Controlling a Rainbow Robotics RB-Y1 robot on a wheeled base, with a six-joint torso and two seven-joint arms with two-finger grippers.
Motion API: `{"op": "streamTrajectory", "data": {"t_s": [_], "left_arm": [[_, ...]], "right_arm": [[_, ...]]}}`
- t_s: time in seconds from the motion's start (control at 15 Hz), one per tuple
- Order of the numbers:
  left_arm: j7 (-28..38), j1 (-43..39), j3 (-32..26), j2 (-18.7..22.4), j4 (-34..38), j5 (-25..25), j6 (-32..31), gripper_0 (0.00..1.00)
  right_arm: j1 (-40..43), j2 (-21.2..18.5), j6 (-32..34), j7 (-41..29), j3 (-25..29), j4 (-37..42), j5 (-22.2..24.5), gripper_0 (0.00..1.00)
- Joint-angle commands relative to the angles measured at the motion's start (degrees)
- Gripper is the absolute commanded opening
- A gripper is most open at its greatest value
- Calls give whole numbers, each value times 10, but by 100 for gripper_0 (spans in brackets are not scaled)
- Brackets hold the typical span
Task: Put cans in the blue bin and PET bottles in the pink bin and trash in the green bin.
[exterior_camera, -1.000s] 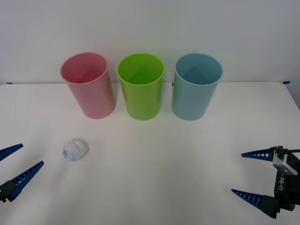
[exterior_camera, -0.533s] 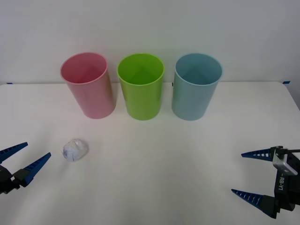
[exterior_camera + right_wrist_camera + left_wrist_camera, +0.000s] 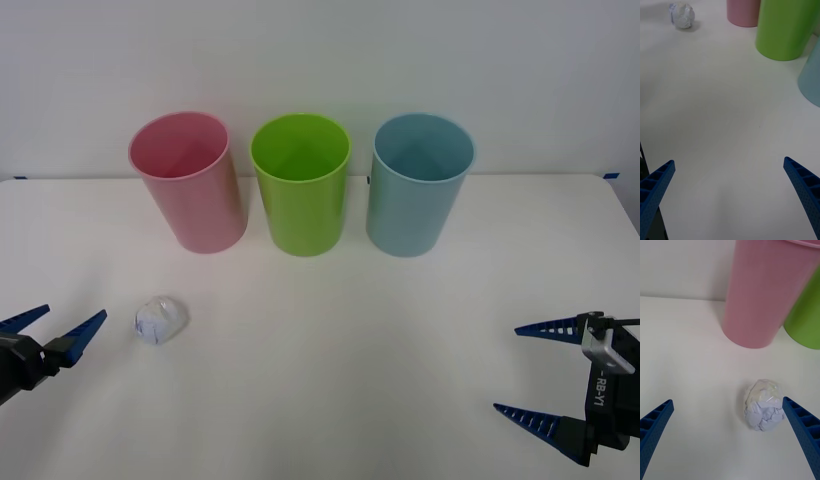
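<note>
Three tall bins stand in a row at the back of the white table: the pink bin [image 3: 190, 182], the green bin [image 3: 300, 184] and the blue bin [image 3: 418, 184]. The trash [image 3: 161, 320], a small crumpled white wad, lies in front of the pink bin; I also see the trash [image 3: 763, 405] close up and the trash [image 3: 682, 15] far off. My left gripper [image 3: 65, 331] is open at the table's left edge, just left of the wad. My right gripper [image 3: 530, 370] is open at the near right, over bare table.
The table [image 3: 340, 330] is a plain white surface backed by a white wall. Small blue tape marks sit at the table's back corners [image 3: 612, 175]. The pink bin [image 3: 767, 292] and green bin [image 3: 807, 318] stand just beyond the wad.
My left gripper has moved down and toward the wad, its fingertips now nearer to it. The right gripper, the bins and the wad have not moved.
</note>
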State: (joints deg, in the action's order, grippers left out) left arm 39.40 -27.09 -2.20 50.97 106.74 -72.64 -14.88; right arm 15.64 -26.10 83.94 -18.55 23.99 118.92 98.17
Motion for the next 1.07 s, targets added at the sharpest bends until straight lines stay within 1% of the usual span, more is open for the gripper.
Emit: {"op": "streamTrajectory", "data": {"t_s": [0.07,0.13,0.2,0.27,0.4,0.53,0.73,0.87,0.93,1.07], "left_arm": [[52,5,31,34,7,-12,30,100],[69,11,49,51,11,-16,43,100],[93,12,71,76,20,-19,63,100],[125,13,101,123,35,-15,89,100],[177,21,136,192,54,-7,108,100],[211,46,163,232,56,-5,108,100],[223,98,218,287,40,4,108,100],[229,137,264,322,33,14,107,100],[234,176,306,344,27,22,93,100],[238,223,352,349,19,31,91,100]], "right_arm": [[0,0,0,0,0,0,0,100],[0,0,0,0,0,0,0,100],[0,0,0,0,0,0,0,100],[0,0,0,0,0,0,0,100],[0,0,0,0,0,0,0,100],[0,0,0,0,0,0,0,100],[0,0,0,0,0,0,0,100],[0,0,0,0,0,0,0,100],[0,0,0,0,0,0,0,100],[0,0,0,0,0,0,0,100]]}}
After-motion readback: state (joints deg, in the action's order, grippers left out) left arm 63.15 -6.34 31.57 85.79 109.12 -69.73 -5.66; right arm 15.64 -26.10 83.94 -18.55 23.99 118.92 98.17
